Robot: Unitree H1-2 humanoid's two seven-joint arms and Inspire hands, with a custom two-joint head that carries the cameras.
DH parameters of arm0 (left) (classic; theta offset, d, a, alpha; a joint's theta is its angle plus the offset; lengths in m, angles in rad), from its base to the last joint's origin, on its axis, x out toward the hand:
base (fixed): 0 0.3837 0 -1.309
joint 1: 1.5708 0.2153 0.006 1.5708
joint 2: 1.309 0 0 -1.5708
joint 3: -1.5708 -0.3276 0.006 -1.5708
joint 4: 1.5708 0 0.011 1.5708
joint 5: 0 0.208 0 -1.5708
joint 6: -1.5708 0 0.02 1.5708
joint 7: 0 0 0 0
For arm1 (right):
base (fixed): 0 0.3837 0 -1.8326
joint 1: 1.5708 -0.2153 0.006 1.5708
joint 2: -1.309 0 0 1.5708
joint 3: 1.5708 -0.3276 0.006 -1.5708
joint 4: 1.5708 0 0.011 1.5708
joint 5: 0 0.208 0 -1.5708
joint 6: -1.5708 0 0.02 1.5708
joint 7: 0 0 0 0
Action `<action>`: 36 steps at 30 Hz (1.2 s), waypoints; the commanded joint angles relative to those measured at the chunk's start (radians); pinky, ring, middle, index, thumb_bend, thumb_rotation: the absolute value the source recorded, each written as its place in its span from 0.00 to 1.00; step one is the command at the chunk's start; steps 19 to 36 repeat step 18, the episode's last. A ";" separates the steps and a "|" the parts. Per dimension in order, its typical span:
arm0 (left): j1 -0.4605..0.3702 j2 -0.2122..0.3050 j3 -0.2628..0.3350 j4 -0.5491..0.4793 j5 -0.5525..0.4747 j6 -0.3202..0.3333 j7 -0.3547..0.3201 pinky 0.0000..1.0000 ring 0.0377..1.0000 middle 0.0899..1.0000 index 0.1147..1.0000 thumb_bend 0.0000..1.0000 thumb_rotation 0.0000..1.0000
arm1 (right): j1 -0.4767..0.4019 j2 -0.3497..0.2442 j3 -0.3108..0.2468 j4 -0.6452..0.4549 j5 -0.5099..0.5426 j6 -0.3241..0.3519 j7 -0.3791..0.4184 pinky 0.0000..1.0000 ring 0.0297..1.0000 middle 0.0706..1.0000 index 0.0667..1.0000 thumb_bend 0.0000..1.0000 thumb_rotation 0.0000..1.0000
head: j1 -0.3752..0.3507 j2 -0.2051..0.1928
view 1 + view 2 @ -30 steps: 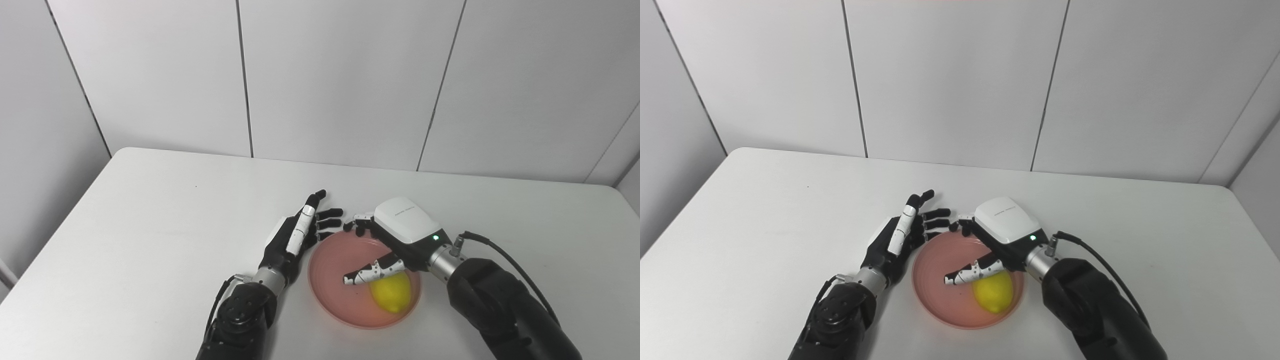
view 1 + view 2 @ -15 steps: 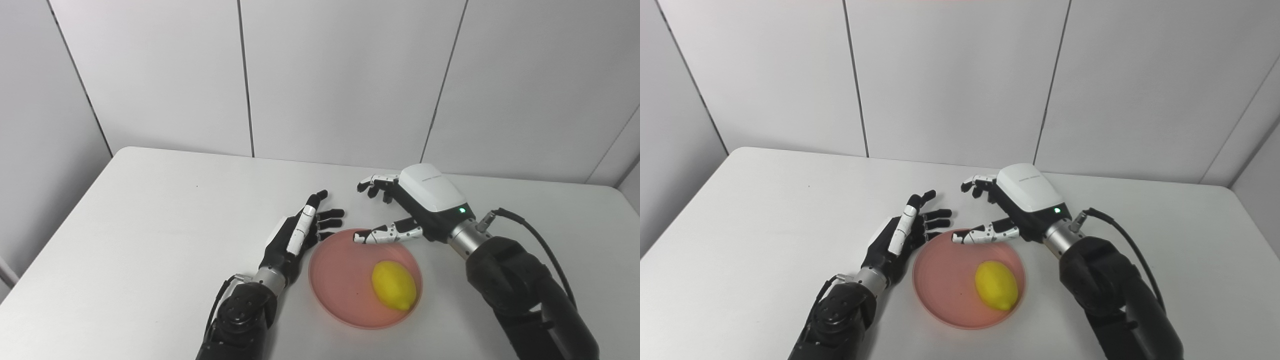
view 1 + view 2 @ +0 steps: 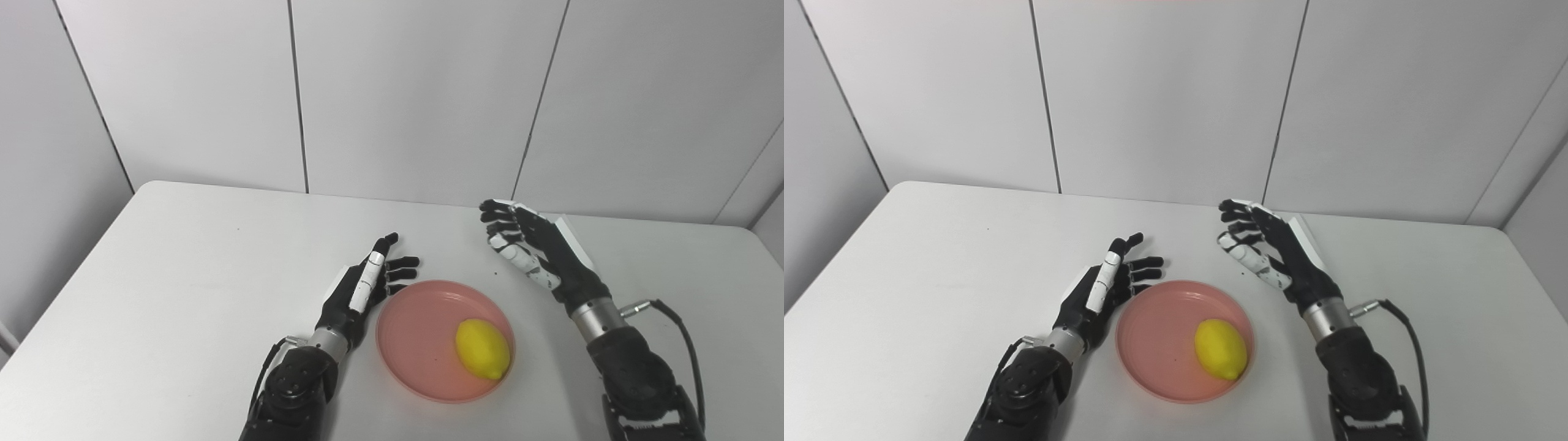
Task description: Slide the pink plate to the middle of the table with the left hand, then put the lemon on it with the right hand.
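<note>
The pink plate sits on the white table near its middle. The yellow lemon lies on the plate's right part. My left hand rests open on the table, fingers spread, just left of the plate's far rim. My right hand is open and empty, raised above the table behind and to the right of the plate, palm turned to the left. Both also show in the right eye view: the plate, the lemon, the left hand, the right hand.
The white table stands against a grey panelled wall. A cable hangs from my right wrist.
My right hand has lifted off the plate and drawn back to the right, turning its palm leftward. The lemon stays on the plate. The left hand has not moved.
</note>
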 commanded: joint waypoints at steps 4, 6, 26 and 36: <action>0.031 -0.011 0.013 0.039 0.035 -0.055 0.061 0.89 0.85 0.84 0.88 0.76 1.00 | -0.001 0.051 -0.080 0.008 0.158 0.061 -0.047 0.89 0.89 0.90 0.88 0.84 0.98 | -0.001 0.002; 0.037 -0.029 0.033 0.051 0.031 -0.118 0.090 0.90 0.87 0.85 0.86 0.79 1.00 | 0.009 0.063 -0.093 0.021 0.177 0.062 -0.066 0.94 0.93 0.93 0.91 0.83 1.00 | -0.001 0.002; 0.036 -0.038 0.041 0.134 0.098 -0.324 0.172 1.00 1.00 0.97 0.97 0.68 1.00 | 0.064 0.137 -0.145 0.032 0.313 0.150 -0.147 1.00 0.99 0.97 0.94 0.83 1.00 | -0.005 0.002; 0.036 -0.038 0.041 0.134 0.098 -0.324 0.172 1.00 1.00 0.97 0.97 0.68 1.00 | 0.064 0.137 -0.145 0.032 0.313 0.150 -0.147 1.00 0.99 0.97 0.94 0.83 1.00 | -0.005 0.002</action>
